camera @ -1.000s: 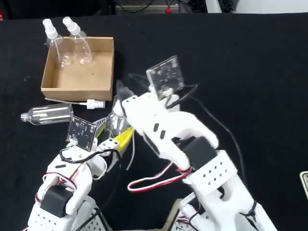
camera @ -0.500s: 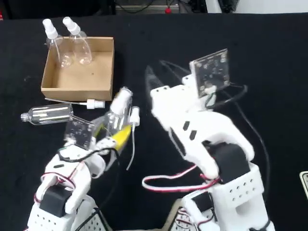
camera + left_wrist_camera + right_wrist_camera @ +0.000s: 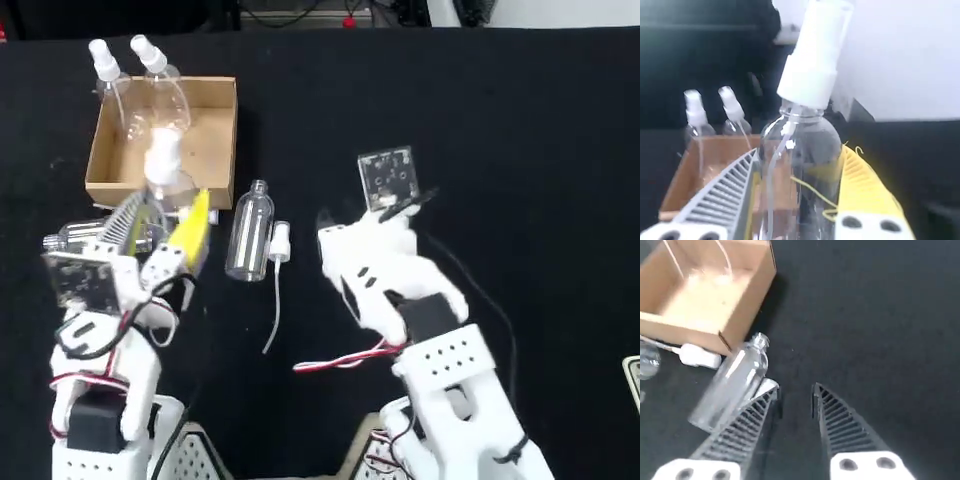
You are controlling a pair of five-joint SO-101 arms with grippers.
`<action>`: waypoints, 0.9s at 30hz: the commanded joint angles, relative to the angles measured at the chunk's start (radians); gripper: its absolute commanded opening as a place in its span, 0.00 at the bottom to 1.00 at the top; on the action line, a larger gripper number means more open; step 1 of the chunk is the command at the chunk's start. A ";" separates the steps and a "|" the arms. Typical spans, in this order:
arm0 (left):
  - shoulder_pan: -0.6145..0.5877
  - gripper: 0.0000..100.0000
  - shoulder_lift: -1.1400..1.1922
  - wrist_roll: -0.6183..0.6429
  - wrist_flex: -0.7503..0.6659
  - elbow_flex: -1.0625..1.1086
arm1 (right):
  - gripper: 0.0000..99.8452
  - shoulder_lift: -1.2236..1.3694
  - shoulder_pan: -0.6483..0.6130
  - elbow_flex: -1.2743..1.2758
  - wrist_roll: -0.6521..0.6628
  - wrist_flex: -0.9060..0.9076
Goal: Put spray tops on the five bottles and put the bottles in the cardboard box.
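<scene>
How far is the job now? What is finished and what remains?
Done: two capped bottles stand in the box. In hand: the left gripper holds a third capped bottle by the box. Left: an uncapped bottle and a loose top lie near the open right gripper; another bottle and top lie by the box.

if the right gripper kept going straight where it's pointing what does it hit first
Probably just the bare black table. The right gripper is open with nothing ahead of its fingertips; the capless bottle lies off to one side by one finger, likely missed, though depth is hard to judge.
</scene>
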 commanded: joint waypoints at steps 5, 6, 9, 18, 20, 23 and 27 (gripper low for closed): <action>-0.130 0.13 0.365 -0.002 -0.313 -0.168 | 0.10 -0.021 0.014 0.087 -0.002 -0.133; -0.140 0.13 0.430 -0.002 -0.364 -0.179 | 0.10 -0.021 0.014 0.091 -0.002 -0.133; -0.177 0.13 0.597 -0.002 -0.519 -0.196 | 0.10 -0.021 0.014 0.094 -0.002 -0.133; -0.252 0.13 1.017 -0.002 -0.924 -0.226 | 0.10 -0.021 0.015 0.096 0.002 -0.133; -0.260 0.13 1.085 0.002 -0.957 -0.245 | 0.10 -0.021 0.015 0.096 0.002 -0.133; -0.259 0.13 1.165 -0.002 -0.985 -0.271 | 0.10 -0.021 0.015 0.096 0.003 -0.133; -0.259 0.13 1.247 -0.002 -1.086 -0.282 | 0.10 -0.021 0.015 0.096 0.005 -0.133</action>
